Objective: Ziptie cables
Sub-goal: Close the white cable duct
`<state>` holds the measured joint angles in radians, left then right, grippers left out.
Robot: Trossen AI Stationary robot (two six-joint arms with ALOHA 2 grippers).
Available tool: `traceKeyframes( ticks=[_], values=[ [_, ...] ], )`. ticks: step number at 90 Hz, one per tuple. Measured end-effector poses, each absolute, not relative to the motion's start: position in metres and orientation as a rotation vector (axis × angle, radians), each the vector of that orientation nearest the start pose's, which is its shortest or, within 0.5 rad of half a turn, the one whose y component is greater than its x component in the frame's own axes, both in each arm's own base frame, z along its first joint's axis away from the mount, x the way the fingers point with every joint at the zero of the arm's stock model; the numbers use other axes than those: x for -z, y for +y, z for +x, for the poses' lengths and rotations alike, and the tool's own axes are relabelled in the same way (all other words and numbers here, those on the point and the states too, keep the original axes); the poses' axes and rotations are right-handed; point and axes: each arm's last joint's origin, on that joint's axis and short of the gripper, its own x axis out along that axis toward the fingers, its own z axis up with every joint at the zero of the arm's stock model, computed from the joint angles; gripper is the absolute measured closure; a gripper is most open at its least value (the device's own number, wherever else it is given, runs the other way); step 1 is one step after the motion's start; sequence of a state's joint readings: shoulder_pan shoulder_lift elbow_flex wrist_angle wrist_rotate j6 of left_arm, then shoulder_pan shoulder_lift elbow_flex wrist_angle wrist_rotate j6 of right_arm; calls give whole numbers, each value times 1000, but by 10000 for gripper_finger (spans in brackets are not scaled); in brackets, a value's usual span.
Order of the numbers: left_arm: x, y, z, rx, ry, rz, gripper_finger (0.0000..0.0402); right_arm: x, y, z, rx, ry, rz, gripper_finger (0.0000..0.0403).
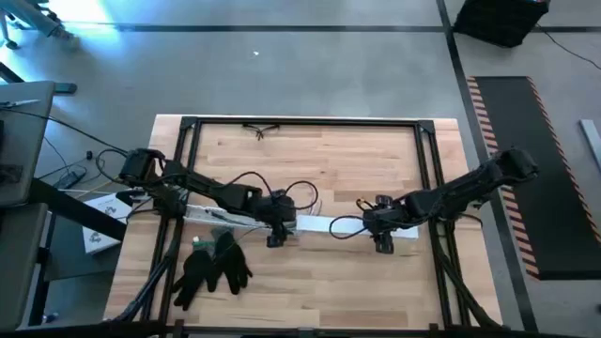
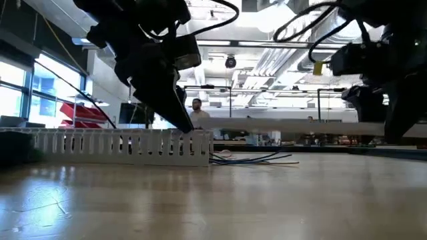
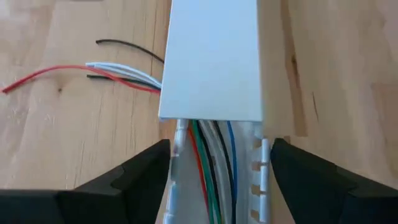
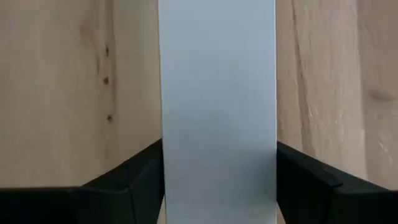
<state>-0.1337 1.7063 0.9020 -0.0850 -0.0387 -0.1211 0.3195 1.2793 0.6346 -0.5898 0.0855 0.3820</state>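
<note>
**Both grippers straddle the white cable channel on a butcher-block table**

The table [image 1: 310,291] is pale, jointed wood planks with visible knots and grain, framed by black metal rails. Grey concrete floor surrounds it; a black mat with a striped hazard edge lies at 3 o'clock of the table. From table height, the room behind shows bright windows, ceiling pipework and a person standing far off.

A long white plastic channel [image 1: 315,223] lies across the table's middle. Its slotted, comb-like side wall shows on the open stretch; a smooth flat white lid [image 3: 211,59] covers the rest. The cables [image 3: 211,162], thin flexible wires in red, green, black, white and blue, run inside the open trough under the lid's edge, and more loose ends fan out onto the wood beside the channel.

The left gripper [image 3: 217,171] has its dark matte wedge-shaped fingers against both side walls of the open channel, gripping it. The right gripper [image 4: 219,180] has its fingers against both edges of the lid, clasping it.

A pair of black gloves [image 1: 211,268] lies at 7 o'clock of the channel.
</note>
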Motion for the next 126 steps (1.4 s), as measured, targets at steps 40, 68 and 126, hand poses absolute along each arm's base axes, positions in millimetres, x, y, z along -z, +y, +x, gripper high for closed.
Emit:
traceKeyframes(
  ticks=[40,68,126],
  values=[
    [-144,-43,331,41,896,-18,145,-159,67,199,11,1266,46,171],
    [-141,-43,331,31,905,-10,145,-158,66,198,39,1275,46,171],
    [-143,-64,328,-39,872,143,180,-158,66,198,43,1278,50,171]
  ],
)
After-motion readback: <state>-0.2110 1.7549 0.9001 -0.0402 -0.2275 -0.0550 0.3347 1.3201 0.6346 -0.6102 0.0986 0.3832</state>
